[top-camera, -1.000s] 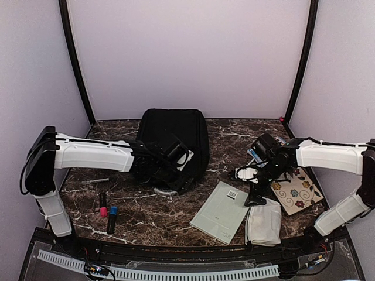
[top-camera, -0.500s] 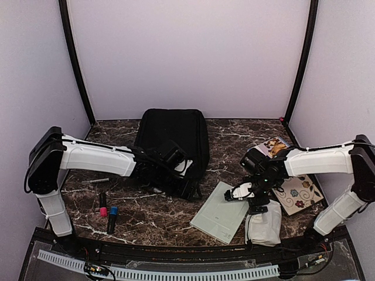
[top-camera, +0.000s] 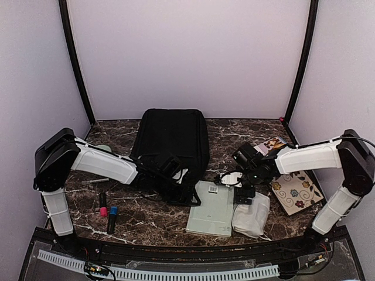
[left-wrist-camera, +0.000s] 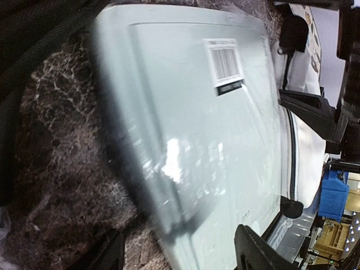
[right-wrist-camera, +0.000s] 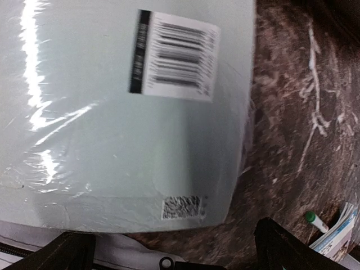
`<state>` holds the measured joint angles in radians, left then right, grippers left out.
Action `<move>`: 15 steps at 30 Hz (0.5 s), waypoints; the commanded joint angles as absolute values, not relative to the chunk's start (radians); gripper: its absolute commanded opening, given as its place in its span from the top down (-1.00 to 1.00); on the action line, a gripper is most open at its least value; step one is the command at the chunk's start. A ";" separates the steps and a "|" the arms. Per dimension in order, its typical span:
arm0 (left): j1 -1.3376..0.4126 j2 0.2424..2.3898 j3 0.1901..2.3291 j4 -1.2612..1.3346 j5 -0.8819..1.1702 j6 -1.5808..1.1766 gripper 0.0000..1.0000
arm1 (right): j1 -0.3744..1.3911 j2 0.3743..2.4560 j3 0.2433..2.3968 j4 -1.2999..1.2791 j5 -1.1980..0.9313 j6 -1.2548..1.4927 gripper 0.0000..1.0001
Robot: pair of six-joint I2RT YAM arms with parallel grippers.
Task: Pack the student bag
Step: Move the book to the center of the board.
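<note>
The dark marbled worktop [top-camera: 146, 225] carries everything. The black bag [top-camera: 173, 137] lies flat at its back middle, and the left arm's wrist hides the bag's near end. Just in front of the bag lies a pale green book [top-camera: 210, 209] in shiny wrap, barcode label up, with one arm at each side of it. The left claw [top-camera: 188, 196] is at the book's left edge, between book and bag. The wrist view shows its fingers [left-wrist-camera: 256, 253] spread wide with the book's edge between them; whether they touch it I cannot tell. The right claw [top-camera: 239, 190] hangs over the book's right edge, its fingers [right-wrist-camera: 292, 244] spread wide and gripping nothing. A white pouch [top-camera: 251, 213] touches the book's right side, partly under the right wrist. A floral book [top-camera: 296, 190] lies near, further right. At front left a pink-capped marker [top-camera: 102, 205] and a blue-capped marker [top-camera: 111, 218] lie side by side, with a thin pen [top-camera: 94, 181] just behind them.
</note>
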<state>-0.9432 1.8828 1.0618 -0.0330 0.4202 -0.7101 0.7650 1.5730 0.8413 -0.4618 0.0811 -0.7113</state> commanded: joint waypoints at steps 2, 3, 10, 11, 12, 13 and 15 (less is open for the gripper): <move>-0.945 1.885 1.005 -0.016 0.440 -0.756 -0.37 | 0.722 1.745 0.958 -0.201 0.155 -0.468 -0.99; -0.945 1.883 1.002 -0.014 0.443 -0.757 -0.36 | 0.705 1.764 0.994 -0.221 0.101 -0.428 -0.99; -0.945 1.823 0.971 -0.029 0.390 -0.762 -0.35 | 0.630 1.733 1.032 -0.304 -0.005 -0.406 -0.99; -0.945 1.818 0.969 -0.030 0.386 -0.763 -0.34 | 0.618 1.708 1.007 -0.303 -0.009 -0.427 -0.99; -0.945 1.814 0.965 -0.030 0.384 -0.765 -0.35 | 0.612 1.684 0.982 -0.305 -0.009 -0.449 -0.99; -0.946 1.811 0.962 -0.031 0.382 -0.767 -0.34 | 0.611 1.663 0.955 -0.311 -0.003 -0.474 -0.99; -0.945 1.807 0.957 -0.035 0.379 -0.768 -0.34 | 0.610 1.632 0.926 -0.353 -0.001 -0.493 -0.99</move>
<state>-0.9409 1.8397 0.9871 0.0277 0.4129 -0.7586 0.6201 1.7142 0.9863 -0.3122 0.0177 -0.4492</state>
